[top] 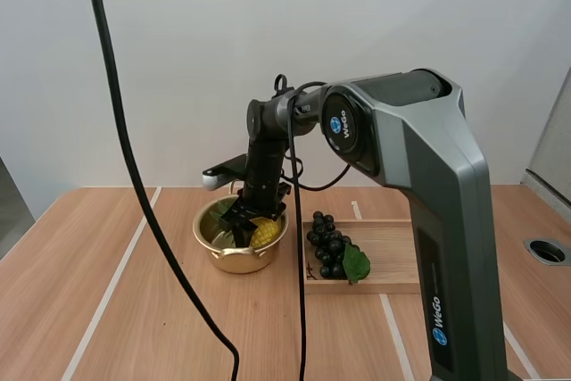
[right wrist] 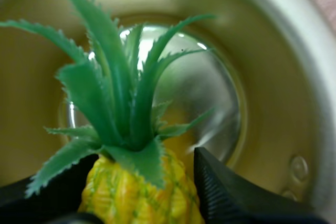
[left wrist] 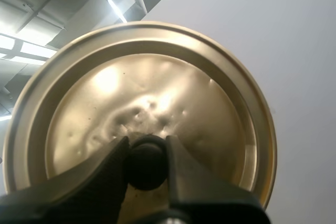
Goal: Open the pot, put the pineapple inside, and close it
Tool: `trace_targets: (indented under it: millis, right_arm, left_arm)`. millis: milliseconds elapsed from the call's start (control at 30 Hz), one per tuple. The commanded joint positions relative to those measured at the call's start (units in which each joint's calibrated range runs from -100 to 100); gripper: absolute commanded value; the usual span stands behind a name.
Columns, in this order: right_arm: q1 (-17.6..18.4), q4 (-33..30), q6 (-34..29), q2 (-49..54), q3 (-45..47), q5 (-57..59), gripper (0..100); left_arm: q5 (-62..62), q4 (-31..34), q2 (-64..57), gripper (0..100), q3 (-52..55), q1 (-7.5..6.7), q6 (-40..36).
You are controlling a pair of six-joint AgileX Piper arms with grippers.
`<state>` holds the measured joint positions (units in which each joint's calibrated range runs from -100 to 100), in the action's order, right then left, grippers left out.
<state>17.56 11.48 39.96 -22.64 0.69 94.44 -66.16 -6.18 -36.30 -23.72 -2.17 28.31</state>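
A gold pot (top: 234, 260) stands open on the wooden table, left of the tray. My right gripper (top: 245, 225) reaches down into it, shut on a yellow pineapple (top: 263, 233). In the right wrist view the black fingers (right wrist: 220, 192) flank the pineapple's body (right wrist: 136, 195), and its green crown (right wrist: 115, 87) points at the shiny pot bottom (right wrist: 210, 93). My left gripper (left wrist: 147, 145) is shut on the black knob (left wrist: 146, 163) of the gold lid (left wrist: 157, 87), which it holds up in the air away from the pot.
A wooden tray (top: 393, 247) lies right of the pot with a bunch of dark grapes (top: 328, 243) and a green leaf (top: 356, 263). A dark bar with a pale tip (top: 223, 171) juts out from the right arm's wrist, above the pot. The right arm's big grey body stands over the tray.
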Motion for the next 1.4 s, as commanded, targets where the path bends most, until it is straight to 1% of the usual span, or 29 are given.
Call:
trace_targets:
  millis: [0, 500, 533, 600, 633, 700, 733, 833, 1133, 1367]
  right_arm:
    - [0.0, -0.5, 0.6, -1.0, 0.7, 1.8, 0]
    - [0.0, -1.2, 0.6, -1.9, 0.7, -1.2, 0]
    - [0.0, -1.5, 0.6, -1.9, 0.7, -1.5, 8]
    - [0.0, -1.8, 0.6, -1.9, 0.7, -1.6, 28]
    - [0.0, -2.1, 0.6, -1.9, 0.7, -1.6, 46]
    - [0.0, -2.2, 0.6, -1.9, 0.7, -1.6, 77]
    - [0.0, -2.3, 0.6, -1.9, 0.7, -1.6, 99]
    - [0.0, -2.3, 2.1, -1.9, 0.7, -1.6, 100]
    - [0.0, -2.2, 2.1, -1.8, 0.7, -3.4, 100]
    - [0.0, -2.1, 2.1, 1.2, 0.7, -4.2, 100]
  left_arm:
    - [0.8, 0.4, 0.1, 0, -0.4, 0.05, -0.2]
    - [0.6, 0.4, 0.1, 0, -0.4, 0.05, -0.2]
    - [0.6, 0.4, 0.1, 0, -0.4, 0.05, -0.2]
    - [0.6, 0.4, 0.1, 0, -0.4, 0.05, -0.2]
    - [0.6, 0.4, 0.1, 0, -0.4, 0.05, -0.2]
    - [0.6, 0.4, 0.1, 0, -0.4, 0.05, -0.2]
    - [0.6, 0.4, 0.1, 0, -0.4, 0.05, -0.2]
    - [0.6, 0.4, 0.1, 0, -0.4, 0.05, -0.2]
    - [0.6, 0.4, 0.1, 0, -0.4, 0.05, -0.2]
    - [-1.1, 0.4, 0.1, 0, -0.4, 0.05, -0.2]
